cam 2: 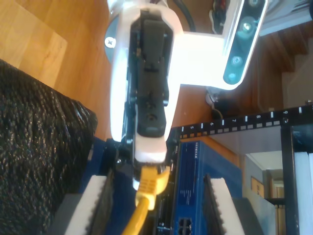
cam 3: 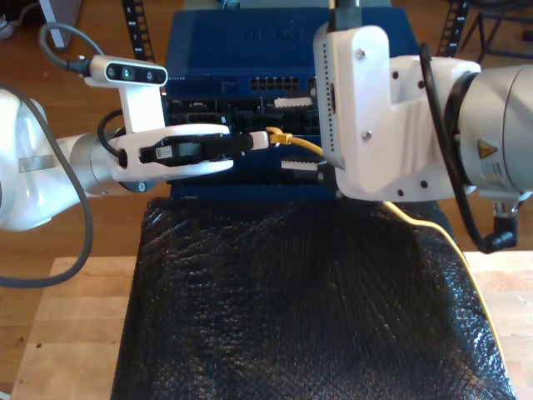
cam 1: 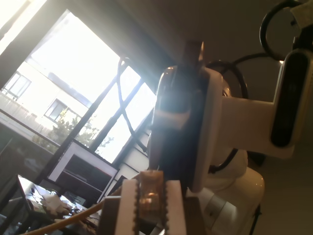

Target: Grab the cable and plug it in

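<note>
The cable (cam 3: 304, 144) is yellow, and its clear plug (cam 1: 149, 193) is pinched in my first gripper (cam 1: 149, 186). In the exterior view that gripper (cam 3: 265, 139) reaches in from the left and holds the plug (cam 3: 279, 136) in front of the blue network switch (cam 3: 250, 37). My second gripper (cam 3: 296, 135), on the big arm at the exterior view's right, is open, with its white pads (cam 2: 95, 200) either side of the plug (cam 2: 151, 183) without touching it. From the plug the cable passes behind the second arm, then trails down the mat's right edge.
A black textured mat (cam 3: 291, 308) covers the wooden table in front of the switch. A row of ports (cam 3: 279, 83) runs along the switch front, inside a black rack frame (cam 2: 254, 120). The two arms crowd the space in front of the switch.
</note>
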Robot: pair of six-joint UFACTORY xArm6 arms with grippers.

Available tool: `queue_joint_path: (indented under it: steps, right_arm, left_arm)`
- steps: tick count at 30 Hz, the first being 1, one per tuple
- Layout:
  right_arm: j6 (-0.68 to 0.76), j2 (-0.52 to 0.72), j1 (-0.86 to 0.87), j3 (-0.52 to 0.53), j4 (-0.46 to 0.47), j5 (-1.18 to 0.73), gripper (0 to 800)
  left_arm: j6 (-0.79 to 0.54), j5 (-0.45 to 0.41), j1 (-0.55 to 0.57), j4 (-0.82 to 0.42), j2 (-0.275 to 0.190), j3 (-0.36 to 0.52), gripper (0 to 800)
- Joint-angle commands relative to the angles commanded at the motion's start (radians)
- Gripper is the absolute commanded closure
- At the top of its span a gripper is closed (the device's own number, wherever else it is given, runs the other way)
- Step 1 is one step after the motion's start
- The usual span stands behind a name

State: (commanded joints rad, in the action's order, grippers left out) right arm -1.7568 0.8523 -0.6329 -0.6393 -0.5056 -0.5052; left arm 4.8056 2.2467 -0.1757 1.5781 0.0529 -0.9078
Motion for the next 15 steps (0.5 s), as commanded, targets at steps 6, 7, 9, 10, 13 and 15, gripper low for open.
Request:
queue_joint_path:
  steps: [6,7,9,10,13,15]
  right_arm:
    - [0.000,0.000,0.000,0.002,-0.002,0.000,365]
    - [0.002,0.000,0.000,0.002,-0.002,0.002,378]
    - [0.002,0.000,0.000,0.002,-0.003,0.002,381]
    - [0.002,0.000,0.000,0.002,-0.005,0.002,379]
    - [0.002,0.000,-0.002,0.002,-0.014,0.002,381]
    - [0.002,0.000,-0.002,0.002,-0.015,0.002,381]
  left_arm:
    - [-0.002,0.009,0.000,0.000,-0.002,-0.002,795]
    - [-0.003,0.009,0.000,0.000,-0.002,-0.002,795]
    - [-0.005,0.009,0.000,0.002,-0.002,-0.002,795]
    - [-0.008,0.011,0.000,0.002,-0.002,-0.002,795]
    - [-0.021,0.011,-0.002,0.005,-0.002,-0.002,795]
    - [-0.029,0.011,-0.002,0.009,-0.003,-0.002,795]
